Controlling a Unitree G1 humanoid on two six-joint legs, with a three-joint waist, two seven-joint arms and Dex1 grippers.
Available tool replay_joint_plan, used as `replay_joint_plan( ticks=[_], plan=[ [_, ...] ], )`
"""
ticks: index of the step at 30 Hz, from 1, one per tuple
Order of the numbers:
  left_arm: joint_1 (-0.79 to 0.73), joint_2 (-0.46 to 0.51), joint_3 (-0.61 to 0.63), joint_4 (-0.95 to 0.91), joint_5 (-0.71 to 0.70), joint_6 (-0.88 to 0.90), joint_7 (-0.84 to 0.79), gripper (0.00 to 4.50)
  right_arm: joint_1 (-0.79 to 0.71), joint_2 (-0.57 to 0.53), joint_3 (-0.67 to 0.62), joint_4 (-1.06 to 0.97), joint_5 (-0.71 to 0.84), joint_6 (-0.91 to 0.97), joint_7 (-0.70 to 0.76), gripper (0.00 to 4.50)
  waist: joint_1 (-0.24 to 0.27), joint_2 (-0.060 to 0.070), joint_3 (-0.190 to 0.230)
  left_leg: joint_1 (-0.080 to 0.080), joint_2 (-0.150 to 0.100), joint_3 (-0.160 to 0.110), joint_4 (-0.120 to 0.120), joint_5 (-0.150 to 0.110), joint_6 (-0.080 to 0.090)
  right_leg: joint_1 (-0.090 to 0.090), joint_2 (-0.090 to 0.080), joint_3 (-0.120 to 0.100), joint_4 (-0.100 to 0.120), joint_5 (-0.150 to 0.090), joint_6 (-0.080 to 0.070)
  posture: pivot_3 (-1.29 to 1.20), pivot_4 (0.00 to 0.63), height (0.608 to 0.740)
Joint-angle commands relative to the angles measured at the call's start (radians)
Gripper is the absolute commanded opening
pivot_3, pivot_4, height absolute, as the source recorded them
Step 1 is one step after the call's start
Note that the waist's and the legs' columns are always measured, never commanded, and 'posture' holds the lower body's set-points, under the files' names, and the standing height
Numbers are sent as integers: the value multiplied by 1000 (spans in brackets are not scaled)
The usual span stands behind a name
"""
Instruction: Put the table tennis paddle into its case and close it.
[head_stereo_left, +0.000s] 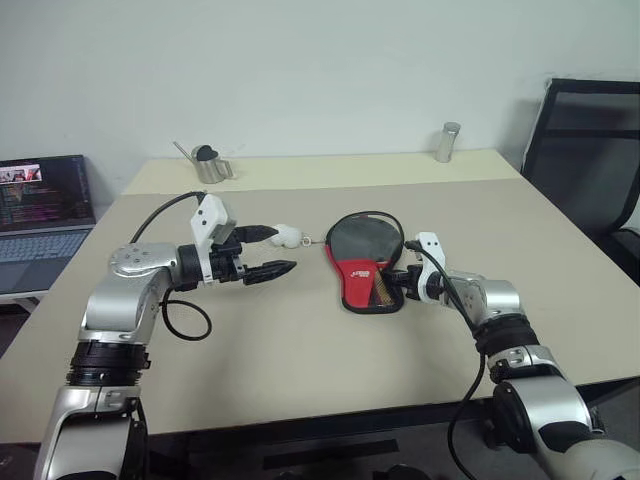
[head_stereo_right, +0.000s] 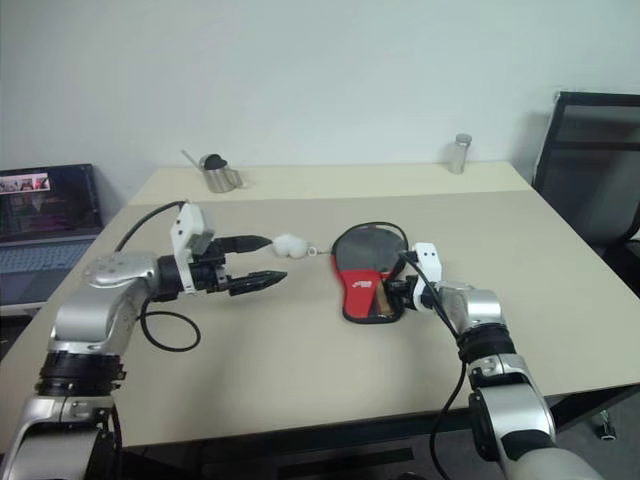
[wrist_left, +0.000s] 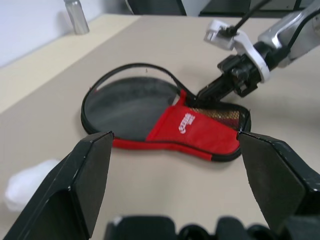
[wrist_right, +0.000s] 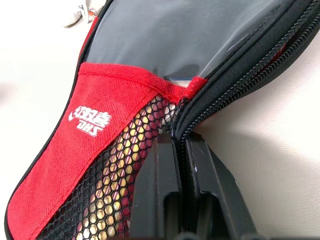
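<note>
Case: I saw the case (head_stereo_left: 363, 262) lying flat on the table (head_stereo_left: 300, 340), about the middle, round end away from me and narrow end toward the near edge.
Look of it: black fabric with a red panel (wrist_left: 192, 131) carrying a white logo, and a mesh pocket (wrist_right: 120, 170) beside that panel — gold and red showed through the mesh.
Zip: the black zipper edge (wrist_right: 240, 75) stood apart along the round end, so the case was partly unzipped.
Paddle: a dark smooth face (wrist_right: 175, 35) showed inside the round end; I took it for the table tennis paddle already sitting in the case, handle showing through the mesh.
Right gripper: the right gripper (head_stereo_left: 392, 285) was at the narrow end of the case, its fingers clenched on the zipper edge right next to the mesh.
Left gripper: the left gripper (head_stereo_left: 282, 250) hung above the table well left of the case, fingers spread wide, holding nothing.
Nearby: a white crumpled lump (head_stereo_left: 288, 236) lay just beyond the left fingertips — tied to the case by a small ring and a short cord.
</note>
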Motion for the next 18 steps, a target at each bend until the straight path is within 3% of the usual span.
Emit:
replay_joint_plan(
  ticks=[1,6,18],
  plan=[
    [13,30,27,-24,-25,-11,-20,4306,20,32,23,-30,12,65,11,25,0,0,0,0,0,0,-1,0,0,0,0,0,-1,0,0,0,150,740],
    [32,43,37,-34,-31,-4,-19,4306,22,36,7,-127,44,135,20,25,0,0,0,0,0,2,-5,0,0,-2,0,1,-2,0,0,0,150,740],
    [143,111,20,-124,-84,40,-110,4306,188,49,43,-542,149,411,8,25,0,0,0,-1,0,4,-8,-1,-2,-5,0,3,-5,0,0,0,150,740]
  ],
)
